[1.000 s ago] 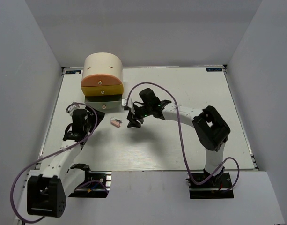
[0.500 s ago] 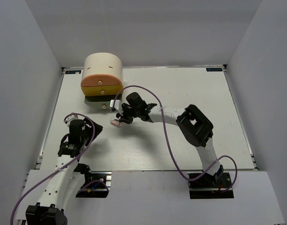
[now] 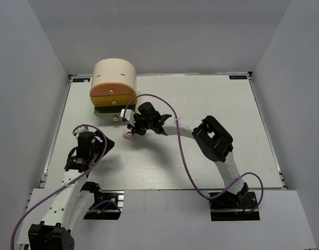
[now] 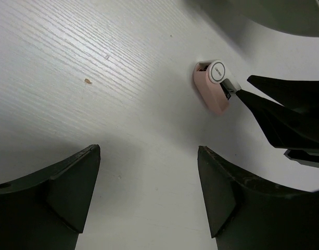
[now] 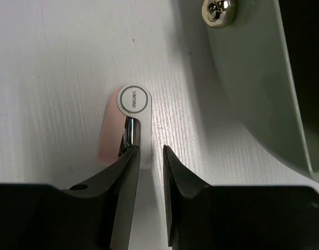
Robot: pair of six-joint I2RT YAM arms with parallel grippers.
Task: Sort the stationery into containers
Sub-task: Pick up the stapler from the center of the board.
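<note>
A tiny pink-and-white piece (image 3: 129,137) of stationery lies flat on the white table, just in front of the containers. My right gripper (image 3: 133,130) is down over it. In the right wrist view the piece (image 5: 123,122) has its near end under my left fingertip (image 5: 129,166). Its white edge sits in the narrow gap of the right gripper (image 5: 151,156), and a sliver of table shows beside the other finger. My left gripper (image 4: 149,151) stands wide open over bare table, with the piece (image 4: 211,88) ahead of it. The containers are a cream cylindrical unit (image 3: 115,73) with an orange drawer (image 3: 112,92).
A grey-green bottom drawer (image 3: 115,110) is pulled out from the unit; its wall (image 5: 253,94) and brass knob (image 5: 217,10) lie close to the right of my right fingers. White walls enclose the table. The left arm (image 3: 86,148) is at the near left.
The right arm reached left to the pink-and-white piece and its jaws narrowed over it. The left arm drew back toward the near left. The piece has not moved.
</note>
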